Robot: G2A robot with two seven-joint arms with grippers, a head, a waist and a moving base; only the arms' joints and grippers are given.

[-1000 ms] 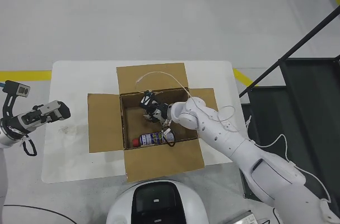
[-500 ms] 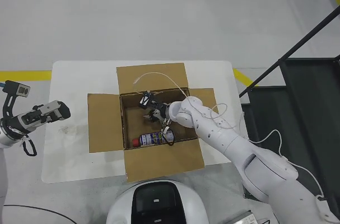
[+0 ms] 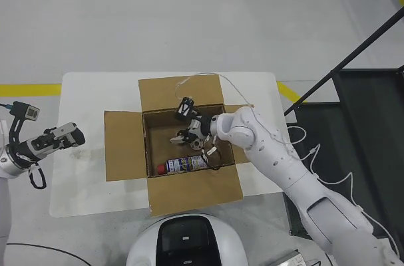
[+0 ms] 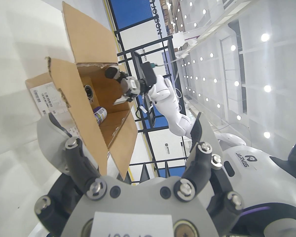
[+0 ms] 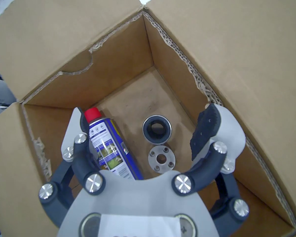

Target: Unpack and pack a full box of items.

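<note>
Your right gripper (image 5: 144, 114) hangs near centre, tilted closer to level than down, jaws wide apart, its arm (image 3: 275, 159) stretching in from 4 o'clock. Your left gripper (image 3: 74, 135) sits at 9 o'clock, level, jaws spread.

Right gripper (image 3: 195, 143) higher over box (image 3: 125, 146)

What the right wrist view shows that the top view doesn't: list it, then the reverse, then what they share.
Right wrist view: a dark ring and a grey flange disc with bolt holes, lying next to each other on the floor of the cardboard box.
Top view: the white table under the box, and the left gripper held over the table's left part, apart from the box.
Both: the open box, the blue spray can with a red cap lying on its side inside, and the right gripper, open, above the box's inside.
</note>
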